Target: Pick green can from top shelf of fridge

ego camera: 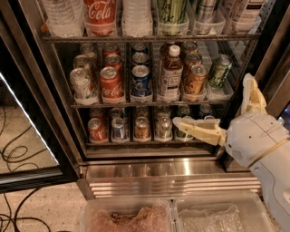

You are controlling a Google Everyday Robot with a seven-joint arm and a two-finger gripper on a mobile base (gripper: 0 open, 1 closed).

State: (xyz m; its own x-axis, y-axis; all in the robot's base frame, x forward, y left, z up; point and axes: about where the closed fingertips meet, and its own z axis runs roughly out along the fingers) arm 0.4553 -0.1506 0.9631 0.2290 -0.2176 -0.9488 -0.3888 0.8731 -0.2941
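The green can (171, 12), pale green with dark streaks, stands in a clear tray on the top shelf (149, 39) of the fridge (172, 174); its top is cut off by the frame. My gripper (211, 99) is at the lower right, in front of the bottom rack and well below the can. It is open and empty. One finger (195, 129) points left across the lowest cans and the other finger (251, 95) points up by the fridge's right frame.
Water bottles and a silver can flank the green can. The middle rack holds soda cans, a tea bottle (171, 72) and a small dark green can (219, 70). The open glass door (27, 131) is left. Clear bins (181, 215) sit below.
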